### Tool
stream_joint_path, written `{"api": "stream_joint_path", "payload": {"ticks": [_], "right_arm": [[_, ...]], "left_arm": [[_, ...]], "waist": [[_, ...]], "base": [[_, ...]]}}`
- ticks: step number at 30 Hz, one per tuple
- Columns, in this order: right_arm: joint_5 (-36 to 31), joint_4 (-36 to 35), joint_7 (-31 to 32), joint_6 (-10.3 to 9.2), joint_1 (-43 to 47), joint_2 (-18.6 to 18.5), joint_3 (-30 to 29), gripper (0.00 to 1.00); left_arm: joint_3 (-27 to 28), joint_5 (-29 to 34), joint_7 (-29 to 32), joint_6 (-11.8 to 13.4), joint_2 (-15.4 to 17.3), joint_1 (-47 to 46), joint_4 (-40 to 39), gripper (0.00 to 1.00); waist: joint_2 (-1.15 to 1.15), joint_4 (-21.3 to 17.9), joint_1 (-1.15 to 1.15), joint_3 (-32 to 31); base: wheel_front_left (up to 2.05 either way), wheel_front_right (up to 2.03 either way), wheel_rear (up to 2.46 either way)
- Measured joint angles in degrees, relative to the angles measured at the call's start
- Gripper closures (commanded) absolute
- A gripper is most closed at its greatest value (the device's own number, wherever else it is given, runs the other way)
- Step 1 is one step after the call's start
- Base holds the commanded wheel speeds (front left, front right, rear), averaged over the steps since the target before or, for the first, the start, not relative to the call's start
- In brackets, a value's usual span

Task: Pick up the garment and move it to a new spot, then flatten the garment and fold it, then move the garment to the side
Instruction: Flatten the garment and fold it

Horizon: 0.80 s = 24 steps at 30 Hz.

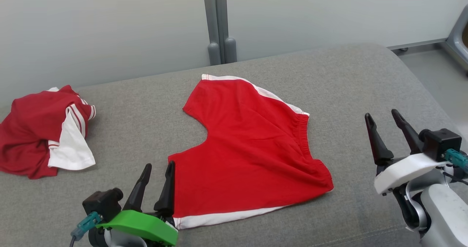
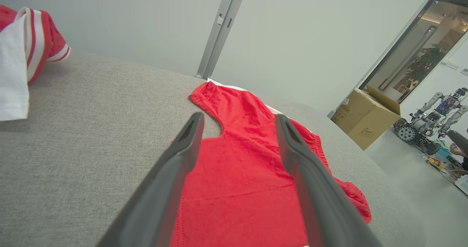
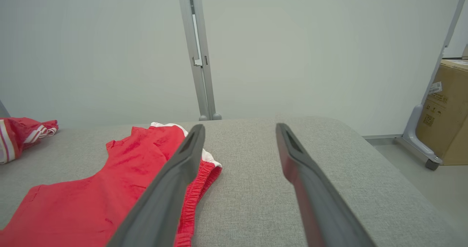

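Ideally, with left claw [image 1: 159, 164] and right claw [image 1: 381, 114] both wide open and empty, the seemingly flat shorts [image 1: 248, 144] are gripped by the lower-centre white hem [image 1: 226, 217] for folding.

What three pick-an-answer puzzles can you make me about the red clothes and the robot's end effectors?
1. Where does the crumpled red-and-white garment lie, compared with the red shorts?
A. on top of them
B. to the robot's left of them
C. underneath them

2. What colour is the trim on the shorts' edges?
A. blue
B. yellow
C. white

3. How are the left end effector and the right end effector?
A. both open, gripping nothing
B. both shut on cloth
C. one open, one shut

Answers:
1 B: it sits at the head view's left, apart from the shorts.
2 C: white bands run along two edges.
3 A: each one's fingers stand apart, gripping nothing.
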Motion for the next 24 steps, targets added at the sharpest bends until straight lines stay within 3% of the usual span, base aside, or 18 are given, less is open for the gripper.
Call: {"api": "stream_joint_path", "payload": {"ticks": [4, 12, 24], "right_arm": [[-0.5, -2.7, -0.2, -1.01, 0.0, 0.4, -1.1, 0.0], [-1.5, -5.1, -0.3, -1.13, 2.5, 1.7, -0.7, 0.0], [-2.1, -5.6, -0.3, -1.65, 6.0, 2.0, -0.3, 0.0]], "left_arm": [[0.6, 1.0, 0.0, 1.6, -0.1, 0.0, -0.4, 0.0], [4.4, 3.5, 0.0, 4.3, 0.0, 1.8, -2.0, 0.0], [7.7, 7.3, 0.0, 5.5, 0.0, 6.7, -4.8, 0.0]], "waist": [[0.0, 0.5, 0.0, -0.6], [0.0, 1.8, 0.0, -1.2], [0.0, 2.9, 0.0, -1.1]], "base": [[0.0, 0.0, 0.0], [0.0, 0.0, 0.0], [0.0, 0.0, 0.0]]}}
